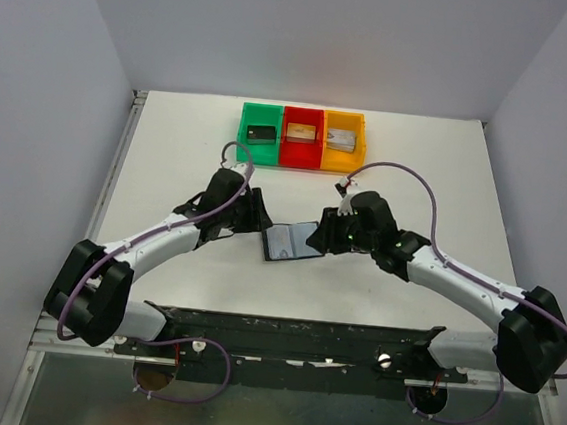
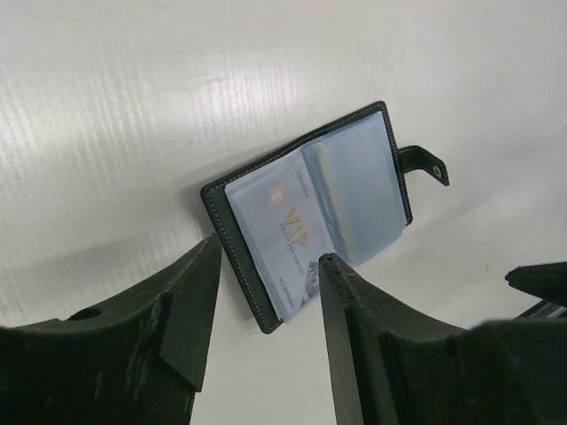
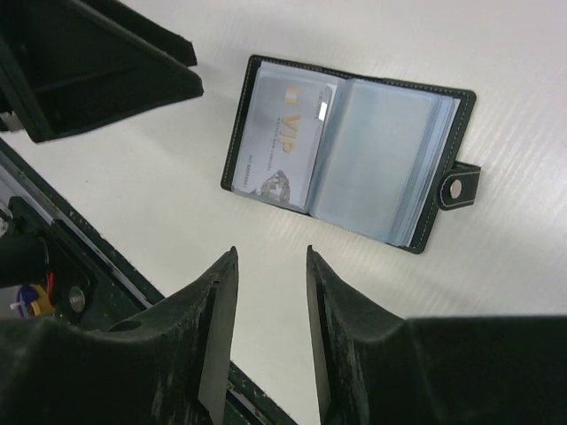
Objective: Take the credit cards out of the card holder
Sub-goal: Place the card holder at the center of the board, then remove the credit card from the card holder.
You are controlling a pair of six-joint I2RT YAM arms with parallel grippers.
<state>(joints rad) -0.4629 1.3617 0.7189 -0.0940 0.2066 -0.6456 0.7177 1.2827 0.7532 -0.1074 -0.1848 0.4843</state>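
Top view: the card holder point(image 1: 291, 241) lies open on the white surface point(image 1: 168, 161), mid-way between the two arms and near the base rail. The left pincer point(image 1: 259, 213) sits at its left edge and the right pincer point(image 1: 315, 238) at its right edge; contact cannot be confirmed from here. Green bin point(image 1: 260, 133), red bin point(image 1: 302, 138) and yellow bin point(image 1: 344, 141) stand in a row at the far side, each holding a block. Left wrist view: the left pincer point(image 2: 270, 252) has its fingers apart, nothing clamped; the near corner of the card holder point(image 2: 390, 150) shows in the gap. A pale credit card point(image 2: 279, 232) marked VIP sits in a clear sleeve. Right wrist view: the right pincer point(image 3: 271, 257) has its fingers apart, empty, and just short of the card holder point(image 3: 443, 168). The credit card point(image 3: 283, 142) remains sleeved on the left page; the snap strap point(image 3: 458, 187) projects on the right.
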